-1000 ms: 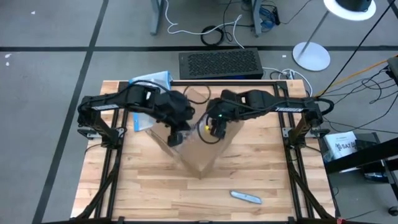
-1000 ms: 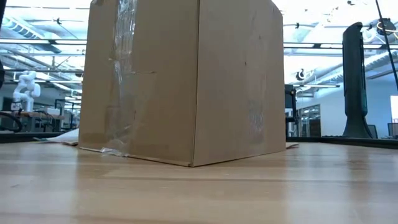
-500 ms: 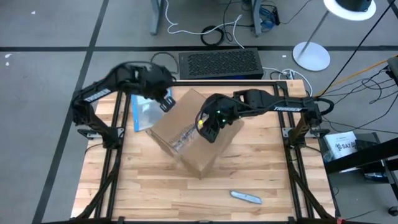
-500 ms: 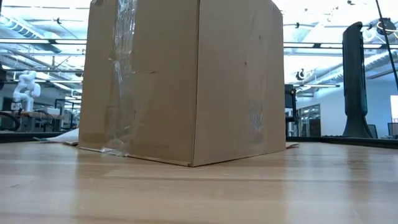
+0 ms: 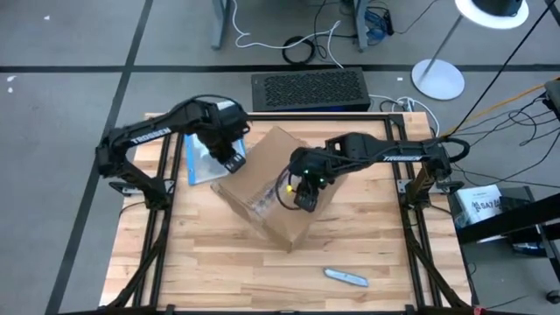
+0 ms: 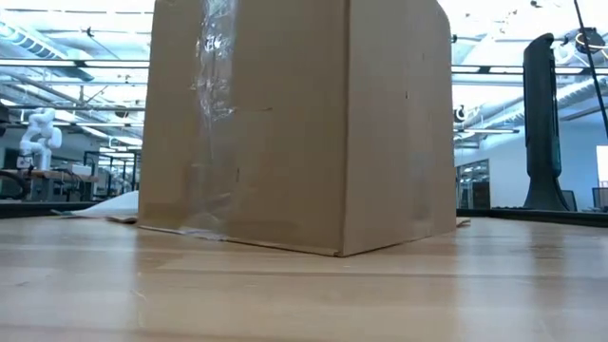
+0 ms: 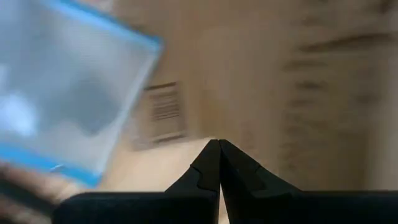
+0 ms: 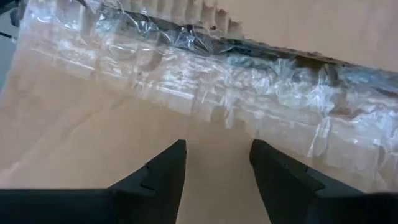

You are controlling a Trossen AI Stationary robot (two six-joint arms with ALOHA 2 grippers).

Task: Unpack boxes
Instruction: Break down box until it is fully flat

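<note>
Cardboard box (image 5: 267, 188) sits w/ its corners turned, about mid-worktop (image 5: 367, 249), slightly toward the far edge, a clear tape strip running across its top. From above: left pincer (image 5: 233, 159) hangs over the box's far-left corner, fingers clenched, nothing in them. Right beside it, near the worktop's far-left corner, lies a clear pouch (image 5: 203, 159) w/ a blue edge. Right pincer (image 5: 304, 198) is over the box's right side, at the tape, fingers spread and holding nothing. A small grey tool (image 5: 346, 277) lies near the front edge, right of centre, well apart from the box. A black grille-topped unit (image 5: 308, 89) stands on the floor just past the far edge.

Low view: box (image 6: 299, 123) fills most of the frame, one corner edge facing the camera, glossy tape running down its left face. No pincer seen here.

Left wrist view: the two dark fingertips (image 7: 219, 163) meet in a point, shut on nothing; the blue-edged pouch (image 7: 62, 93) is ahead, w/ a small printed label (image 7: 165, 112) next to it on brown cardboard.

Right wrist view: fingers (image 8: 163, 171) stand apart just above the box top (image 8: 112, 149), w/ wrinkled tape (image 8: 205, 81) along the flap seam straight ahead.
</note>
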